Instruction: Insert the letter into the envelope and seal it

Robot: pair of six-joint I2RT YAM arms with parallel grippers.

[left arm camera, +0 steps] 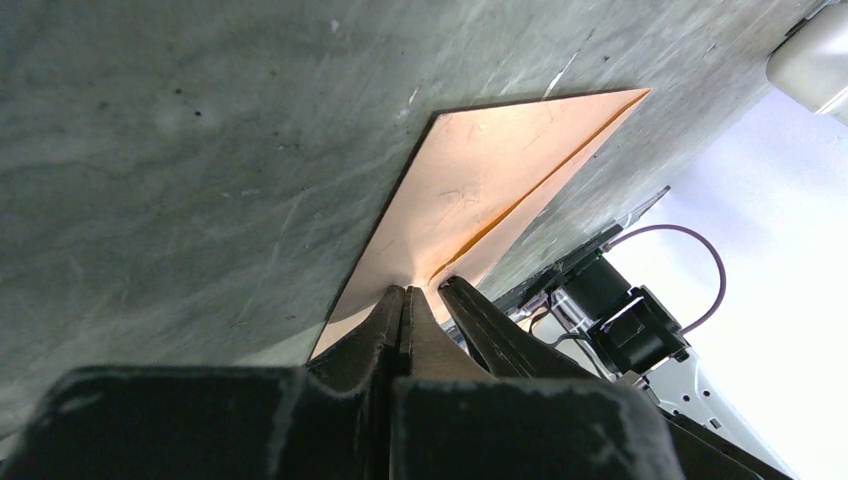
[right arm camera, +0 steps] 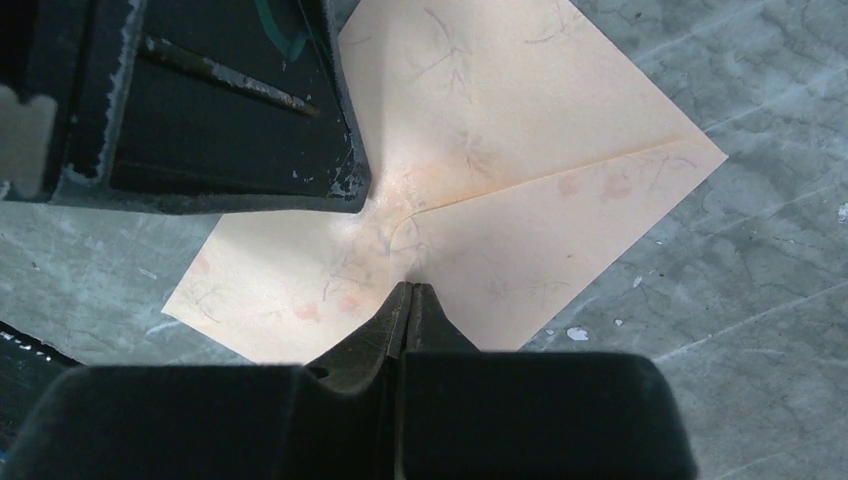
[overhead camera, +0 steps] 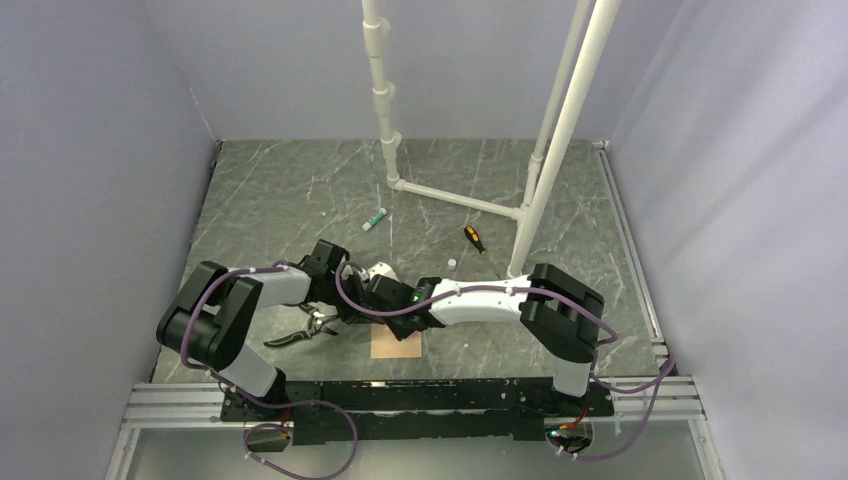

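Observation:
The pinkish-tan envelope (overhead camera: 397, 343) lies flat on the grey marbled table, just in front of both arms. In the right wrist view the envelope (right arm camera: 520, 150) shows its triangular flap folded down, the point near the middle. My right gripper (right arm camera: 410, 288) is shut, its tips resting on the paper just beside that flap point. My left gripper (left arm camera: 405, 292) is shut too, tips down on the envelope (left arm camera: 470, 180), close beside the right one's fingers (left arm camera: 490, 320). Neither gripper holds anything between its fingers. The letter is hidden from every view.
Black-handled pliers (overhead camera: 300, 333) lie left of the envelope. Farther back are a small white-and-green tube (overhead camera: 375, 219), an orange-handled screwdriver (overhead camera: 474, 238) and a small white cap (overhead camera: 452, 264). A white pipe frame (overhead camera: 455, 198) stands at the back, with walls on three sides.

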